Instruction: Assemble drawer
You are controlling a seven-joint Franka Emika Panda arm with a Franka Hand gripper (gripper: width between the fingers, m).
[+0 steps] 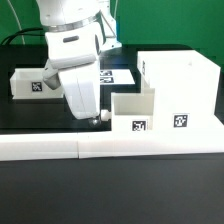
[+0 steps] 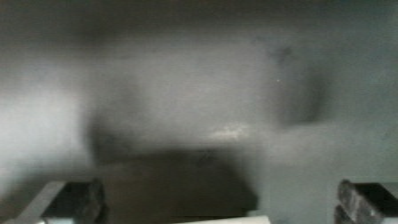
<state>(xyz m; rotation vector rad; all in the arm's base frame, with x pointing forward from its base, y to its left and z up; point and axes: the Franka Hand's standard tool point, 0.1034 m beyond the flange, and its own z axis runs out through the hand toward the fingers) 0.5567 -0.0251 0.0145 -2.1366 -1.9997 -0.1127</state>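
Presently, item one, the casing point(image 1: 178, 90) of the drawer, is standing as a large white cube-like shell toward the exterior view's right, showing a square tag low on its front face. Item two, the nearer tray point(image 1: 133, 112), is sitting open top upward and close against the casing, on the exterior view's left of it, with its own tag facing front. It is probably being staged there for sliding in, though whether it is already partly entering the casing cannot be told. Item three, the farther tray point(image 1: 28, 82), is lying well apart from the casing, beyond the arm toward the exterior view's left, likely waiting its turn. Item four, the gripper point(image 1: 97, 119), is hanging pointed downward just beside the nearer tray, on the side away from the casing, probably lining up to grasp or push that tray's wall. In the wrist view its fingertips point(image 2: 71, 200) are showing spread apart at either edge with nothing caught between them; the rest of that view is blurring too heavily to name what lies below. Item five, the long white bars point(image 1: 60, 148), are running along in front of the casing, seemingly serving as a stop. Item six, the marker board point(image 1: 122, 75), is lying flat behind the nearer tray, on the exterior view's left of the casing.
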